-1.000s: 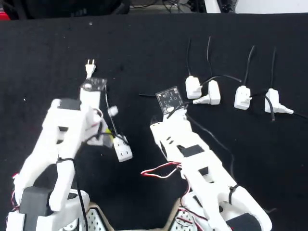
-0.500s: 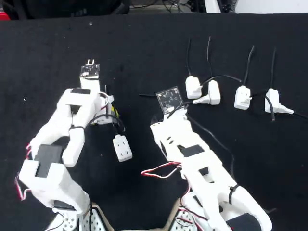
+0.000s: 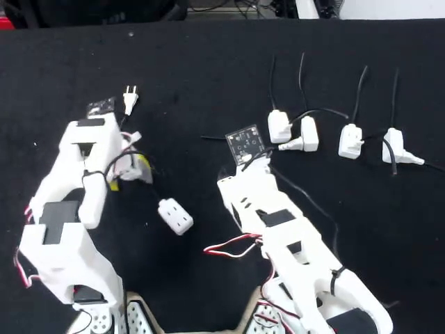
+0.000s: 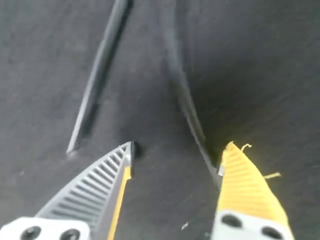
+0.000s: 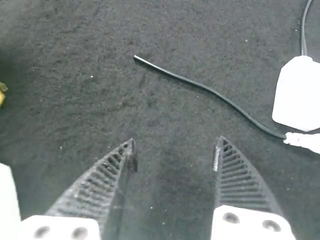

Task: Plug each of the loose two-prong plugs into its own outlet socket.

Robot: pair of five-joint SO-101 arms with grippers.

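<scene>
Left end effector [image 4: 175, 150]: released, fingers spread, nothing between them. Two blurred dark cables [image 4: 97, 85] run over the black worktop [image 4: 150, 200] ahead of its tips.

Loose plug [image 3: 129, 99]: white, prongs pointing away from the arm. It lies on the worktop just beside the left end effector; contact cannot be told.

Loose socket [image 3: 175, 216]: white, lying flat well behind that end effector, between the two arms.

Right end effector [image 5: 172, 147]: released, empty. A thin cable [image 5: 210, 92] lies ahead of its tips and runs to a second plug [image 5: 302, 141]. A socket block [image 5: 297, 92] sits just past that plug. High view: a row of sockets [image 3: 350, 141] lies farther off to the side of this end effector.
</scene>
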